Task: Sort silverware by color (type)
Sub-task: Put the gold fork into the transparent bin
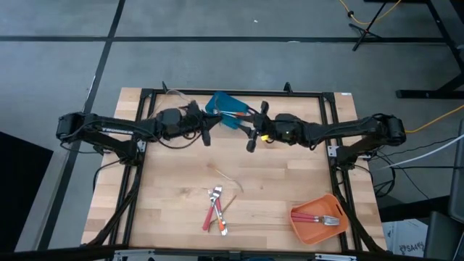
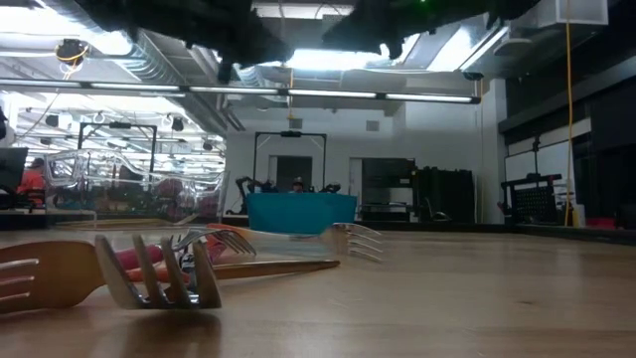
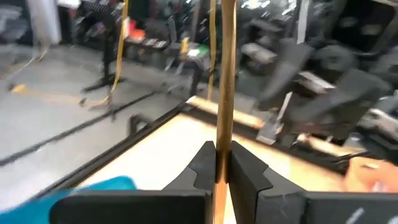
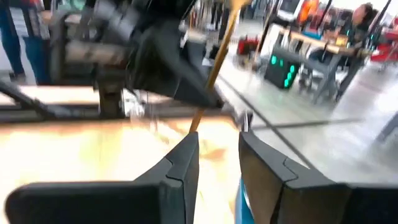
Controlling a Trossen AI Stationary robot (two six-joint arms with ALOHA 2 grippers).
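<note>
Right now my left gripper [image 3: 219, 177] is clenched on a slim gold utensil [image 3: 224, 74], a thin, shiny all-gold stem; its head I cannot make out. In the left wrist view the stem runs straight up from between the two fingers [image 3: 202, 168], its long axis crosswise to the gripper. Both arms meet high above the far middle of the table [image 1: 290, 181]. My right gripper [image 4: 219, 165] sits just across from the left, its jaws parted, with the gold stem showing just beyond the gap and touching neither finger as far as I can tell. The blue bin [image 1: 226, 109] lies tilted at the far edge, under and between the two grippers. On the near middle of the board lies a small cluster of forks [image 1: 216, 210], red- and orange-handled with silver heads, long axes running roughly near-to-far and crossing one another, and a thin pale stick [image 1: 228, 176] lies just beyond them. The orange bin [image 1: 316, 218] sits at the near right corner holding red-handled forks [image 1: 325, 219] lying across it. From table height, silver tines [image 2: 164, 273] fill the near left.
</note>
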